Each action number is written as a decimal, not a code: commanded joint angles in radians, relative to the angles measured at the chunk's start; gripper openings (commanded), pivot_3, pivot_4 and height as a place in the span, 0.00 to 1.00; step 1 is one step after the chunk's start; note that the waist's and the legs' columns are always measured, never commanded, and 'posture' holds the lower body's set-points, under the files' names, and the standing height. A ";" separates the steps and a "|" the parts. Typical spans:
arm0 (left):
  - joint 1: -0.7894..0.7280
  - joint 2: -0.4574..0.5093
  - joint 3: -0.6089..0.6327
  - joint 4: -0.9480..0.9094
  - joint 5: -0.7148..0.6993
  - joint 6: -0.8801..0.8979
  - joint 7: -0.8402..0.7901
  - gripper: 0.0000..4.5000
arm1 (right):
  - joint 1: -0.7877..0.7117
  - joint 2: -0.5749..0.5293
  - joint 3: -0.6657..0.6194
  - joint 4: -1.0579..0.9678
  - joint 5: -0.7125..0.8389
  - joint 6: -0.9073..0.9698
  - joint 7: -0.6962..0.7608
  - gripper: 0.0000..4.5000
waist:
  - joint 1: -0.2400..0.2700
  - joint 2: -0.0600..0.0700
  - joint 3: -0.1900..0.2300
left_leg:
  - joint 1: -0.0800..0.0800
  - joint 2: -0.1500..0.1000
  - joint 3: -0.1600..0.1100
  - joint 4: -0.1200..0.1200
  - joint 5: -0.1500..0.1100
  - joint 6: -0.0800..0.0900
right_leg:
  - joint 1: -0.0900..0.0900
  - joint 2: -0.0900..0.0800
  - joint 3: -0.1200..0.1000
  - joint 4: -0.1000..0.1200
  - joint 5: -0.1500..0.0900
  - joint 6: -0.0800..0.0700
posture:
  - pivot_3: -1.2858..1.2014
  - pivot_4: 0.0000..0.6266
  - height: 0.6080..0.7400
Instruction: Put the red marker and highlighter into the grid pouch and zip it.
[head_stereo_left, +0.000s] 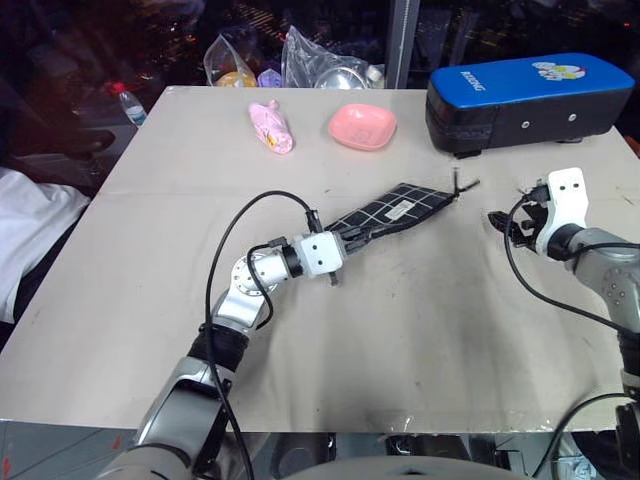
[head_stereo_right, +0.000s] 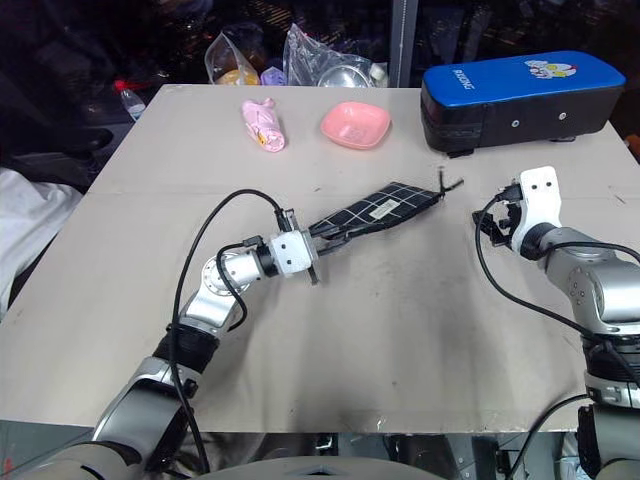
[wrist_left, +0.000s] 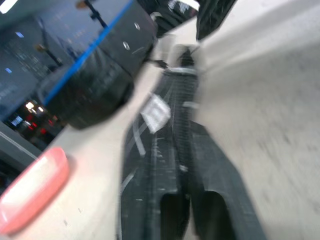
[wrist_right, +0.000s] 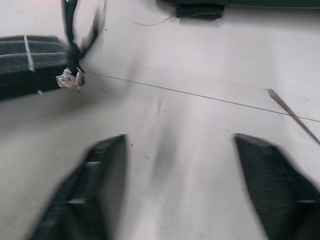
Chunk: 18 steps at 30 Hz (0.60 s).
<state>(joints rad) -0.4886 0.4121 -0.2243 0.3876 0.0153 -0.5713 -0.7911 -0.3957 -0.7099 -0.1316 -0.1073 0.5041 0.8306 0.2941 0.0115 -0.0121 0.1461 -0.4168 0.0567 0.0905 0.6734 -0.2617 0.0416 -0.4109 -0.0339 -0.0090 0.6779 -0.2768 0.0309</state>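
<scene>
Beige worktop (head_stereo_left: 420, 330) carries the grid pouch (head_stereo_left: 385, 215) at its centre, long axis running from eight to two o'clock, zipper cord (head_stereo_left: 462, 186) at the far end. My left tool (head_stereo_left: 335, 262) sits at its near end; whether it pinches the fabric, I cannot tell. My right tool (wrist_right: 175, 190), spread and empty, lies at three o'clock of the cord, nearer to it.

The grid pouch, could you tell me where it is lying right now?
In the left eye view the grid pouch lies mid-table, its near end at the left gripper, its zipper cord toward the blue and black case.
</scene>
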 joint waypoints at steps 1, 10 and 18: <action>0.037 0.038 0.054 -0.048 -0.050 0.039 -0.002 0.54 | 0.044 -0.054 -0.031 0.010 -0.071 -0.153 0.100 1.00 | 0.000 0.000 0.000 | 0.000 0.000 0.000 0.000 0.000 0.000 | 0.000 0.000 0.000 0.000 0.000 0.000 | 0.52 0.24 0.98; 0.359 0.117 0.178 -0.435 -0.354 0.520 -0.025 0.99 | 0.244 -0.077 -0.111 0.072 -0.027 -0.478 0.480 1.00 | -0.002 0.000 0.000 | 0.001 0.001 0.000 -0.001 0.000 0.000 | 0.000 -0.001 0.001 0.000 0.000 0.000 | 0.52 0.24 0.98; 0.607 0.129 0.242 -0.693 -0.370 0.734 0.106 0.99 | 0.370 -0.054 -0.151 0.216 -0.007 -0.764 0.813 1.00 | 0.001 0.000 0.000 | 0.003 0.000 -0.001 -0.001 0.000 0.000 | 0.002 -0.001 0.003 0.000 0.000 0.000 | 0.52 0.24 0.98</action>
<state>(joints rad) 0.1110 0.5426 -0.0045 -0.2450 -0.3536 0.1505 -0.7055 -0.0230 -0.7664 -0.2484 0.0999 0.4812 0.1324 1.0555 0.0126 -0.0119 0.1461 -0.4132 0.0569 0.0891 0.6727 -0.2618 0.0418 -0.4083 -0.0349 -0.0061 0.6783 -0.2769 0.0306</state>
